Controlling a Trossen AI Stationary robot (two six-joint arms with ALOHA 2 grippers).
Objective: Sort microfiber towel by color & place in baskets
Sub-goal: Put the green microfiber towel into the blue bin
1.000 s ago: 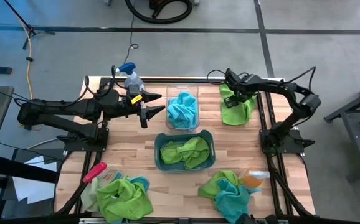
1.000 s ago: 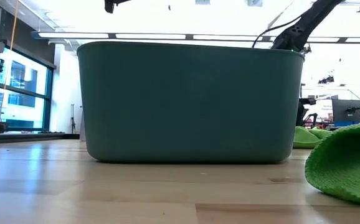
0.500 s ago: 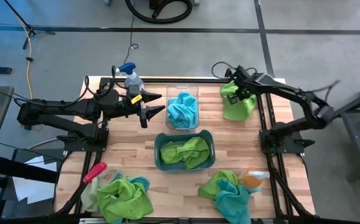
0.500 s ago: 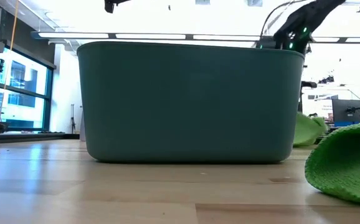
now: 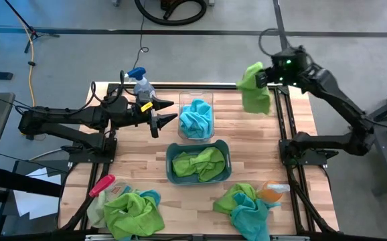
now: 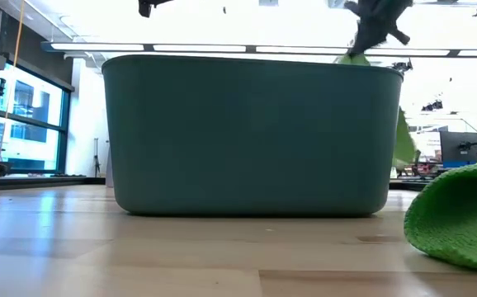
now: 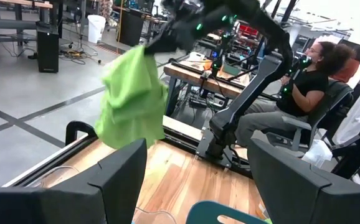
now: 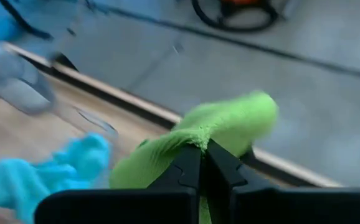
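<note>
My right gripper is up over the table's far right corner, shut on a lime green microfiber towel that also shows in the left wrist view. My left gripper waits open beside the left of the clear basket, which holds turquoise towels. The dark teal basket holds green towels. Mixed green and turquoise towels lie heaped at the near left and near right. My right gripper pinches a bunched fold at the towel's top between its two fingers. It comes at it from the table's right side. The towel hangs slack below the fingers, lifted clear of the table.
A spray bottle stands at the far left and a pink-handled brush lies at the near left. An orange thing lies by the near right heap. A person sits beyond the table's right side.
My right gripper has shut on the green towel at the far right, then risen and drawn toward the table's far edge. The towel, which lay bunched on the table, now hangs from the gripper, lifted clear.
</note>
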